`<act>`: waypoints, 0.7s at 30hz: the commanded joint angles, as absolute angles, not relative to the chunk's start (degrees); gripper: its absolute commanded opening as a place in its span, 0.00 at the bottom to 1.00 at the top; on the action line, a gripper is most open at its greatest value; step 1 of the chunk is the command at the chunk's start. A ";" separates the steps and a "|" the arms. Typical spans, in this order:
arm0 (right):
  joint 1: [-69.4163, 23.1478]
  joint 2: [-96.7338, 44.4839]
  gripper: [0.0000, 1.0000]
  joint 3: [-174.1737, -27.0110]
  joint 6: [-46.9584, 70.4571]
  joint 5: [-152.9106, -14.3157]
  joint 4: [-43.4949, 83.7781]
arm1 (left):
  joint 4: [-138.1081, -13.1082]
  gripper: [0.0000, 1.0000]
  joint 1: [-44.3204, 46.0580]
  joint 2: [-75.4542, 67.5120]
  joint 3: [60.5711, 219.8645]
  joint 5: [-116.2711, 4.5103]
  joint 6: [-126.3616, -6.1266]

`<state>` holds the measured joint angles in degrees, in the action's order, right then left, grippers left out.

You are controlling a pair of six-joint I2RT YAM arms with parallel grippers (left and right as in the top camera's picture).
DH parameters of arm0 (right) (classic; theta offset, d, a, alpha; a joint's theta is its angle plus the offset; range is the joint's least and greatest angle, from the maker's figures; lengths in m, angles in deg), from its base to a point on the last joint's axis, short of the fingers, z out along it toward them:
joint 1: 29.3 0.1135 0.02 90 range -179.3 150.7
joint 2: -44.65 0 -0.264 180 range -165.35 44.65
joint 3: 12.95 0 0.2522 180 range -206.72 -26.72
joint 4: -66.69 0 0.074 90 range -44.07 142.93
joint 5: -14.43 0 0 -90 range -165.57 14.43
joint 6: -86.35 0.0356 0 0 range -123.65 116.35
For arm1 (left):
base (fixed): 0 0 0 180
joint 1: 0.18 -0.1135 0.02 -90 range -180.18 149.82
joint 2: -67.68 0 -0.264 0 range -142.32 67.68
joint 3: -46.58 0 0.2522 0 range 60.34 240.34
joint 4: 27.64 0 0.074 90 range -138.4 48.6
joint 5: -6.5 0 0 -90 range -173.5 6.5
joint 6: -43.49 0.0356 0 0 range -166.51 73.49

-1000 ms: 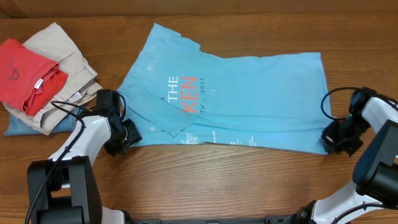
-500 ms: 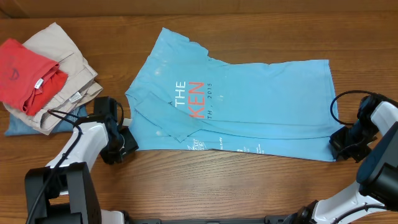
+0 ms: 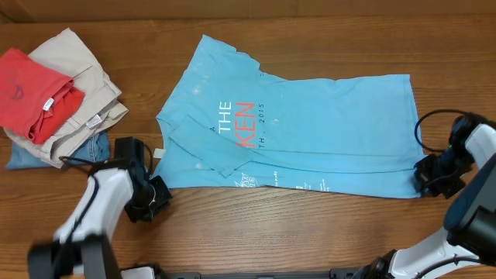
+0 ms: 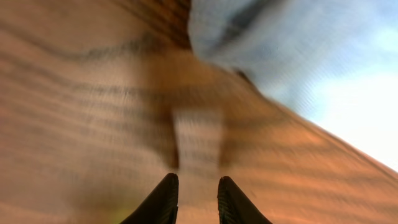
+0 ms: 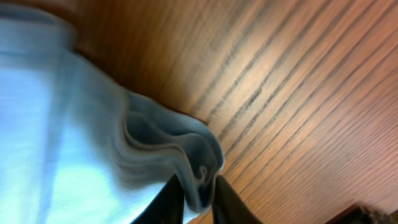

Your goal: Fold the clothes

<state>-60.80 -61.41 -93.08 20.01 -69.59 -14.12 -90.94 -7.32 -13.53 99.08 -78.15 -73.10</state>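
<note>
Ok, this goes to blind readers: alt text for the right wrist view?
A bunched edge of the blue shirt sits between the fingers of the right gripper, over a wooden table. More shirt fills the left.

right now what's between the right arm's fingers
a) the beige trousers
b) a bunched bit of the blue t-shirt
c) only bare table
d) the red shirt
b: in the right wrist view, a bunched fold of the blue t-shirt runs down between the right fingers.

Light-blue T-shirt (image 3: 333, 124) chest: white "THE", red-orange "KEN", small "2015"; lower fine print unreadable.
</note>
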 commanded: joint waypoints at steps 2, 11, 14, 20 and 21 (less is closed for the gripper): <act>-61.20 -55.97 0.27 -97.83 20.16 -69.88 -14.67 | -89.96 0.36 -7.32 -0.11 99.61 -79.05 -72.31; -61.20 -53.74 0.39 -98.85 18.48 -70.77 -14.23 | -86.46 0.73 -7.32 0.02 99.61 -82.41 -72.44; -61.20 -53.74 0.39 -98.85 18.46 -70.77 -14.05 | -84.03 0.73 -7.32 -4.99 99.61 -81.74 -72.40; -61.20 -53.74 0.39 -98.85 18.46 -70.77 -14.08 | -78.02 0.71 -7.32 -16.53 99.61 -78.20 -71.96; -61.20 -53.74 0.39 -98.85 18.46 -70.77 -14.12 | -77.17 0.71 -7.32 -18.39 99.61 -77.91 -71.92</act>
